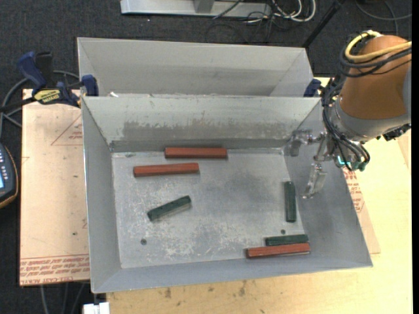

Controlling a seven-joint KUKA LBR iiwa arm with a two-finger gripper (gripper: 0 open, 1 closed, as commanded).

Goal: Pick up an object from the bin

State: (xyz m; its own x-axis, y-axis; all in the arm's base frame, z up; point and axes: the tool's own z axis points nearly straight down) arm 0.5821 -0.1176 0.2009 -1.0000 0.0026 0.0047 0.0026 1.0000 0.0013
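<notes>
Cam view: a grey metal bin (98, 195) w/ sloped walls and a flat floor. A few loose bars lie spread out on the floor, none heaped. The arm (373, 77), w/ its orange cover and cables, comes in from the right over the bin's right rim.

The gripper (310, 188) hangs low on the right side of the bin. It is at the foot of the right wall, approx. midway between far and near. Can't tell whether it's apart or together, as the tip is thin and seen at a slant.

Nearest thing is the lengthwise green bar (289, 201) – dark green, narrow, flat on the floor, running far-to-near. It lies just left of the gripper, beside it rather than inside it. Can't make out whether they touch.

Other bars:
- Near right corner: the near green bar (287, 241) lies left-to-right. The near red-brown bar (277, 251) lies alongside it on its near side, touching or almost, and reaches a bit further left.
- Left of centre: the tilted green bar (169, 209) lies alone on the floor at a slant, well apart from the gripper.
- Far side: the far red-brown bar (196, 153) lies left-to-right along the foot of the far wall.
- Just nearer and further left: the second red-brown bar (165, 170), roughly parallel to it – the two are close but apart.
</notes>
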